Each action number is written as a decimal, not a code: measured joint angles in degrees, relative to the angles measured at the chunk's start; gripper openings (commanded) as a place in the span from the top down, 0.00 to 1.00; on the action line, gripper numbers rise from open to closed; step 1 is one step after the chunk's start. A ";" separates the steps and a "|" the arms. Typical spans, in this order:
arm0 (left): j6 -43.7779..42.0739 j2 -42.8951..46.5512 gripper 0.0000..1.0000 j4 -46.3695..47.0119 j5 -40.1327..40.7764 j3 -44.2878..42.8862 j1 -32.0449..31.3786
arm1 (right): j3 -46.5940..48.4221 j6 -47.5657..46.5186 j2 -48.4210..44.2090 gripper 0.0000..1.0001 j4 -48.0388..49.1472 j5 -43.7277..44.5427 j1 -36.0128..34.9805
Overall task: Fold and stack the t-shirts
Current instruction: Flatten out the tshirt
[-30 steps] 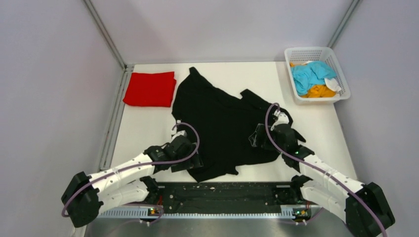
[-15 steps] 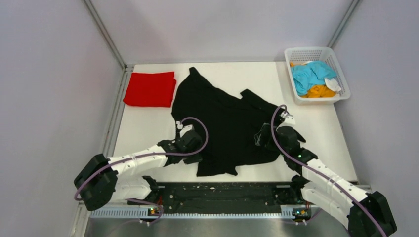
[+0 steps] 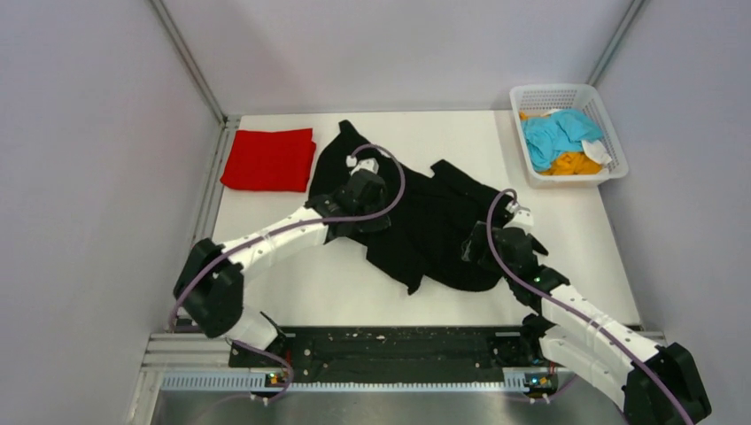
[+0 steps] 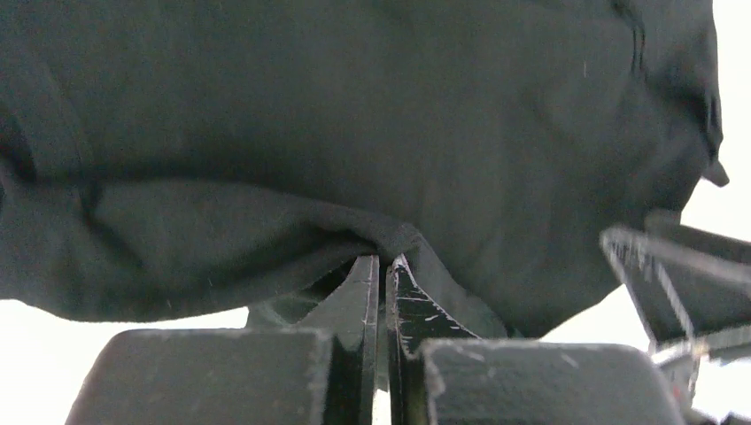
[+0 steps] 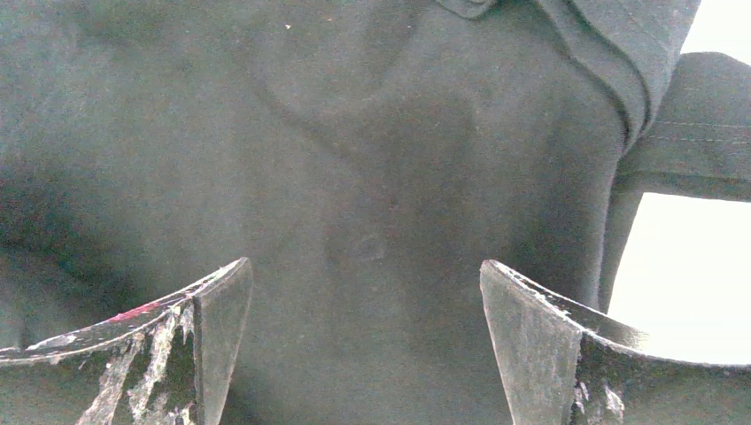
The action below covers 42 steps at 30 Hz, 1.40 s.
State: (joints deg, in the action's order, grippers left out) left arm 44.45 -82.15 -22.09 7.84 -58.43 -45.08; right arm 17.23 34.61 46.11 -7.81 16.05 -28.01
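Left gripper [image 4: 383, 266] pinches a thin fold of black shirt [image 4: 354, 133] just ahead, right gripper [image 5: 363, 270] gapes empty over cloth below, so that 1 hold may slip.

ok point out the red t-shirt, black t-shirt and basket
red t-shirt [image 3: 267, 159], top external view, middle of the folded cloth
black t-shirt [image 3: 429, 221], top external view, flat cloth between the arms
white mesh basket [image 3: 553, 96], top external view, far wall

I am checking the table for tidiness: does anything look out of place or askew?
The black t-shirt lies bunched and askew mid-table, a fold pinched in the left gripper. The red t-shirt is folded neatly at the far left.
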 measured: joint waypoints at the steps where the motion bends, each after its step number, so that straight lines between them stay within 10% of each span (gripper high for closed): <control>1: -0.94 -3.21 1.00 0.59 -0.57 -2.95 1.86 | 0.00 0.00 0.02 0.03 0.00 0.42 0.00; 5: -3.06 -15.69 0.94 1.16 -5.49 -13.62 8.68 | 0.02 0.02 0.63 0.03 0.02 1.68 0.00; 13: -7.19 -36.98 0.03 0.26 -14.43 -32.57 14.71 | 0.02 -0.04 2.71 0.03 -0.20 3.72 0.00; 27: -8.66 -11.30 0.01 9.07 -23.98 -3.04 13.07 | 0.00 0.59 -5.66 0.01 -1.62 7.28 0.00; 42: -5.99 -19.45 0.01 17.53 -29.88 0.72 12.85 | -1.51 1.27 -8.35 0.01 -2.03 7.08 0.00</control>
State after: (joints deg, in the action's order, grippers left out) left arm 38.46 -101.60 -4.56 -22.04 -57.71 -32.23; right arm 15.73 35.88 37.76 -9.85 23.14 -28.01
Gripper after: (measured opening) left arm 0.991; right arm 0.988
